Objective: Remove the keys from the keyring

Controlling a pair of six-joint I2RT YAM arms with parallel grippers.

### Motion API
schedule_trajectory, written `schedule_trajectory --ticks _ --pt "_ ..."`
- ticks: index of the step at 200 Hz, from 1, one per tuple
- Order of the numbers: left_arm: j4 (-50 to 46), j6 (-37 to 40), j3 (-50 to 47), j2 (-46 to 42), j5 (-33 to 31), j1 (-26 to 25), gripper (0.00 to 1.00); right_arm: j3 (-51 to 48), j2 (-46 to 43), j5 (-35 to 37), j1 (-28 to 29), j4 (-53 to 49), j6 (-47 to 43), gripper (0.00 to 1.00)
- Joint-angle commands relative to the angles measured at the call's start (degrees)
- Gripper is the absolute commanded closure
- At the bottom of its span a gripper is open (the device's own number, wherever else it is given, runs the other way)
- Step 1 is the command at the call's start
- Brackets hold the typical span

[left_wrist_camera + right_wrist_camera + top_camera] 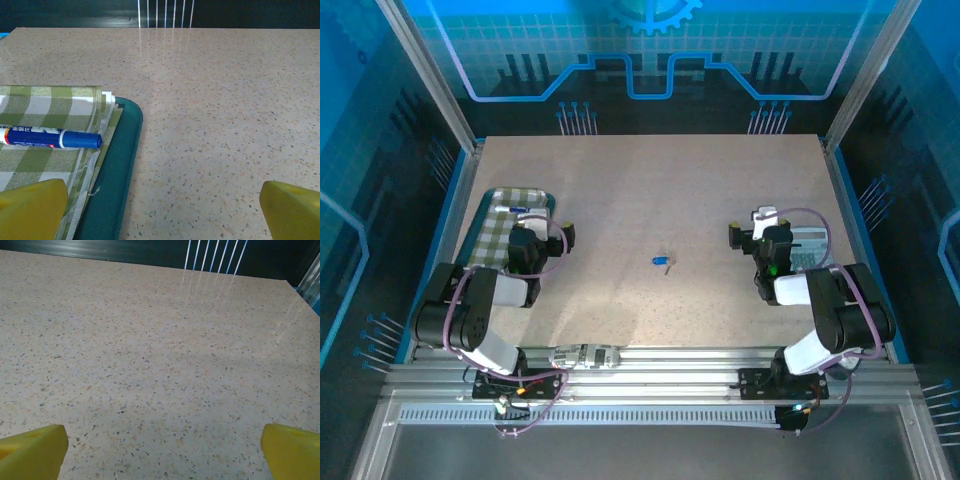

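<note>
You have one tiny blue-headed key with a pale silver blade lying on the speckled beige tabletop, about midway between the two arms. One thin grey metal keyring sits just beside its blade end; whether they are linked is too small to tell. Your left fingers, two yellow tips, stand wide apart grasping nothing, next to one teal tray carrying one green checked cloth and one blue marker pen. Your right fingers, also two, are spread and empty over bare tabletop.
</note>
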Motion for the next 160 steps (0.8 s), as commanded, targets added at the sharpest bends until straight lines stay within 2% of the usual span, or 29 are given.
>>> schedule_trajectory --ticks 1,160 --pt "0.0 0.6 0.6 -0.5 1.3 0.6 0.01 0.7 -0.4 -1.0 -0.5 0.9 0.0 0.00" --pt "-2.8 -1.2 2.1 -0.5 1.2 1.9 0.01 0.7 -0.4 -1.2 -0.5 0.9 0.0 0.00"
